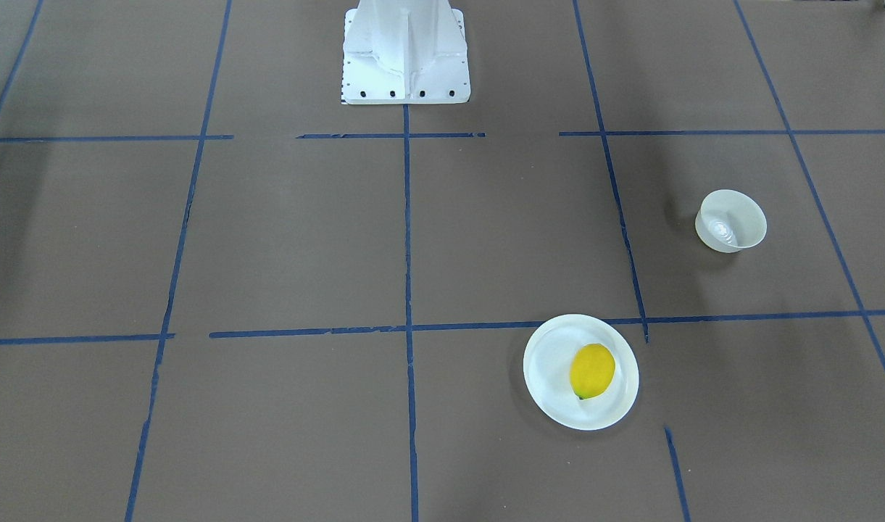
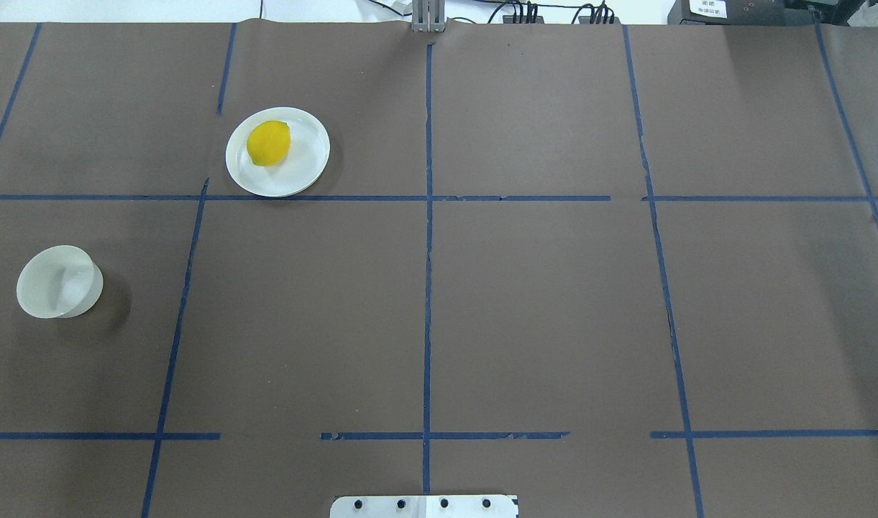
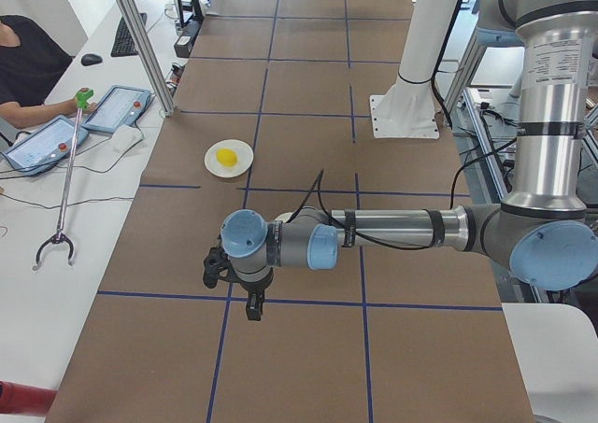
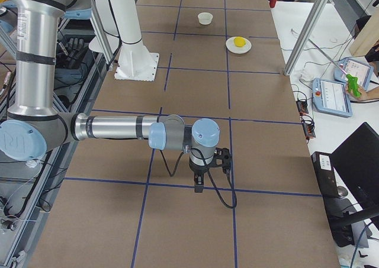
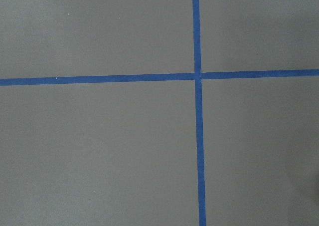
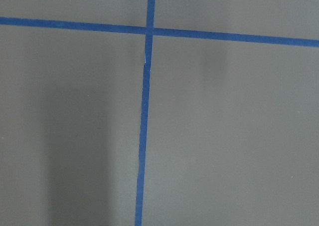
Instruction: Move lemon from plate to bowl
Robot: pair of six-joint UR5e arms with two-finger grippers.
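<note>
Nearest in the left side view, the left claw (image 3: 252,303) points down over the brown table sheet (image 5: 99,151), above a crossing of blue tape lines (image 5: 198,76). Whether it is clenched or released cannot be told, since it shows only from the side. The right claw (image 4: 198,184) likewise points down at the opposite end of the table, and its state cannot be told either. Both arms reach out level from the robot's side, well apart from the task's things.

Out on the robot's left half, toward the far side of the table, the lemon (image 2: 268,143) lies on the white plate (image 2: 305,162), a little off its middle. The bowl (image 2: 57,282) stands upright further left and nearer the robot, well apart from the plate, with nothing in it.
</note>
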